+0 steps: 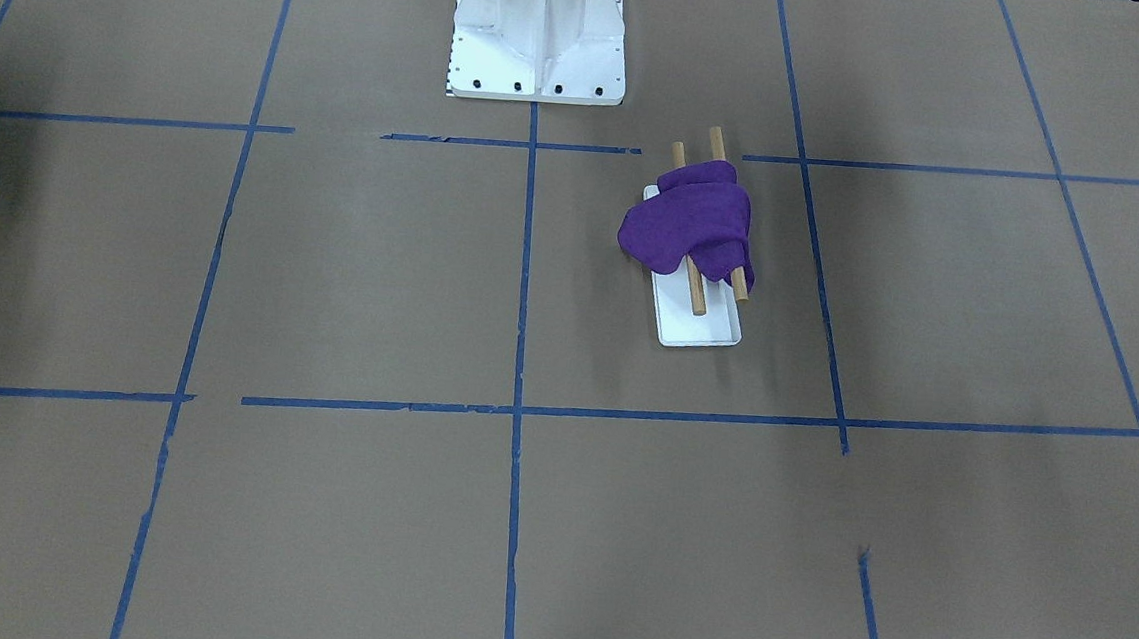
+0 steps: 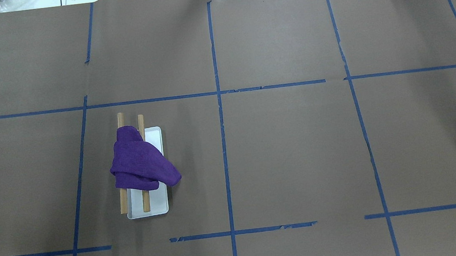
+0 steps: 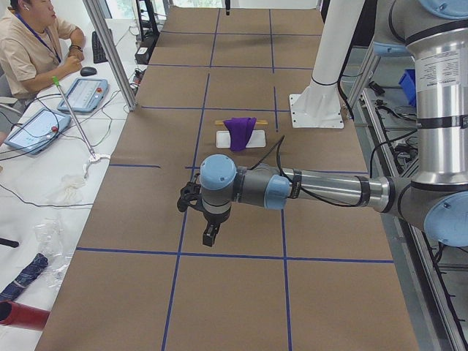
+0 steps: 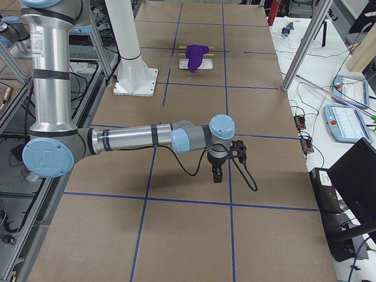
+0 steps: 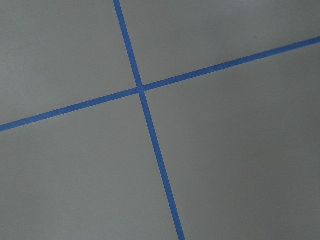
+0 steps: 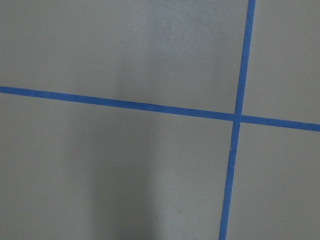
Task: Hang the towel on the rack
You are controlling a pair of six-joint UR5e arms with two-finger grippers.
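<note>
The purple towel (image 1: 692, 223) lies bunched over both tan rods (image 1: 697, 296) of the rack, whose white base (image 1: 699, 327) sits on the brown table. Towel (image 2: 139, 159) and rack base (image 2: 155, 205) sit left of centre in the overhead view. They show far off in the left view (image 3: 239, 131) and the right view (image 4: 195, 56). My left gripper (image 3: 210, 235) hangs over the table's left end, far from the rack. My right gripper (image 4: 217, 174) hangs over the right end. I cannot tell whether either is open. Both wrist views show only paper and blue tape.
The white robot pedestal (image 1: 539, 37) stands at the table's robot side, near the rack. A metal frame post (image 3: 110, 51) is by the middle of the side across from the robot, and an operator (image 3: 29, 44) with tablets is toward the right end. Cables are also toward the right end.
</note>
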